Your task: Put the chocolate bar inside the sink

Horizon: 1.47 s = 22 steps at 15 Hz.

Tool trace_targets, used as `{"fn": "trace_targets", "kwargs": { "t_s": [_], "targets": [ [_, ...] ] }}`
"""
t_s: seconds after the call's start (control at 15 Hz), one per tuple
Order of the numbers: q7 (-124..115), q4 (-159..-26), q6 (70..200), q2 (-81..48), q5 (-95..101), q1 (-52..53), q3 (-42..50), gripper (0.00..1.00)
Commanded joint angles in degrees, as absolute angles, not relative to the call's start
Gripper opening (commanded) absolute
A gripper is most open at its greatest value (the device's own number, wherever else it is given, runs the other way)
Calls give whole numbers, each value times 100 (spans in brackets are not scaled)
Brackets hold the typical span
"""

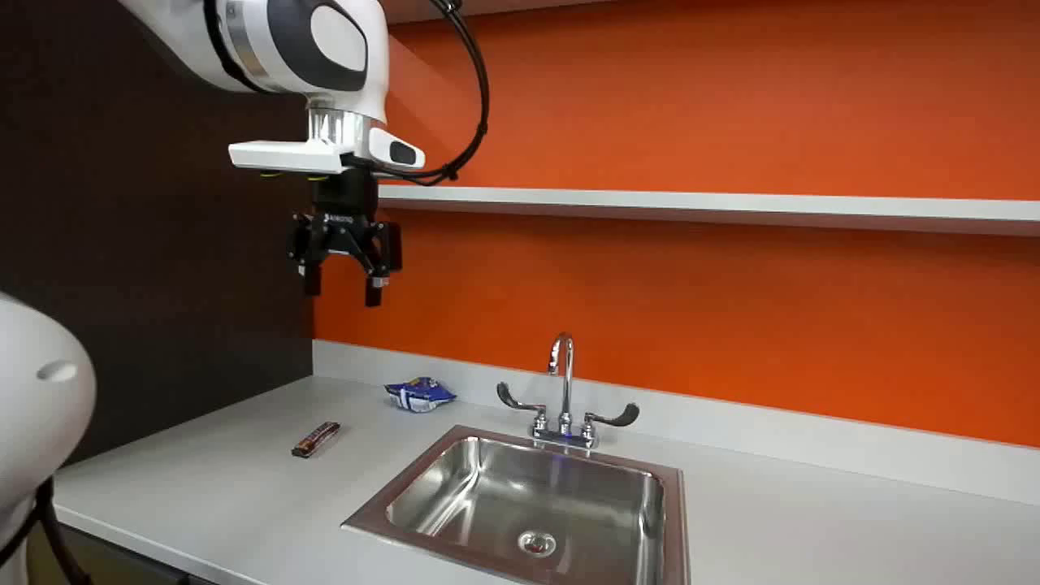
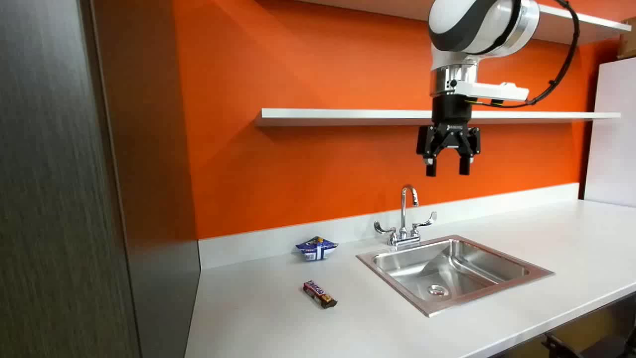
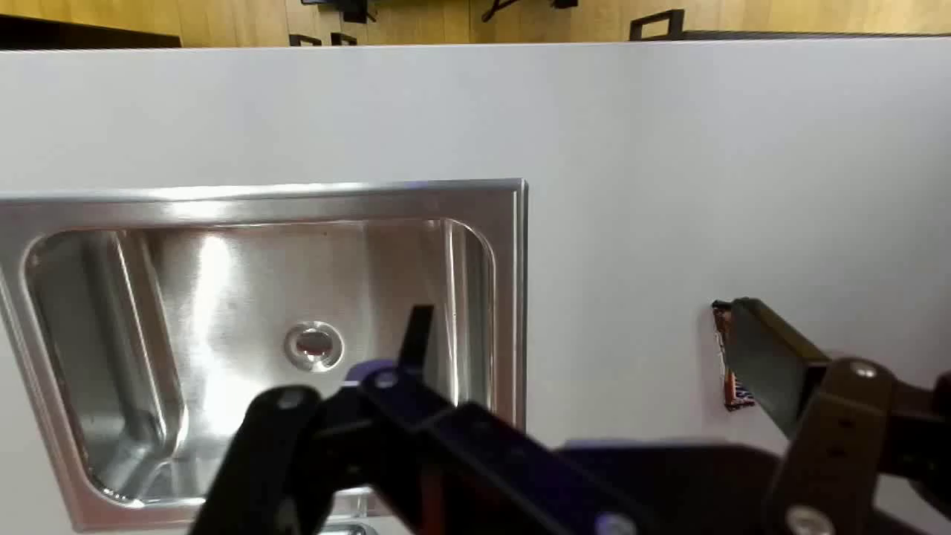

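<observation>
The chocolate bar [image 1: 315, 439] lies flat on the white counter, slim and dark reddish-brown; it also shows in an exterior view [image 2: 319, 294]. In the wrist view the bar [image 3: 738, 397] is partly hidden behind one finger. The steel sink [image 1: 561, 496] is set into the counter beside the bar and shows in both exterior views [image 2: 464, 278] and in the wrist view [image 3: 252, 275]. Nothing lies in its visible part. My gripper [image 1: 343, 291] hangs high above the counter, fingers down, apart and empty. It shows in an exterior view [image 2: 447, 170] and in the wrist view [image 3: 583, 316].
A chrome faucet [image 1: 566, 390] with two handles stands at the sink's back edge. A small blue-and-white packet [image 2: 316, 249] lies near the backsplash, behind the bar. A white shelf [image 1: 699, 203] runs along the orange wall. A dark panel [image 1: 162, 244] closes one end of the counter.
</observation>
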<state>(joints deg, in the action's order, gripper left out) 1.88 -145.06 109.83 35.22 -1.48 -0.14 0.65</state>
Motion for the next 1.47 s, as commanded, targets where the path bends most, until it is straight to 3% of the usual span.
{"fn": "trace_targets", "kwargs": {
  "t_s": [0.0,0.6,1.4],
  "targets": [
    [185,-14496,10970,3518,-143,-6,73,100],
    [185,-14496,10970,3517,-143,-6,73,100],
    [-362,-14122,11606,2332,-84,756,-1089,100]
  ]
}}
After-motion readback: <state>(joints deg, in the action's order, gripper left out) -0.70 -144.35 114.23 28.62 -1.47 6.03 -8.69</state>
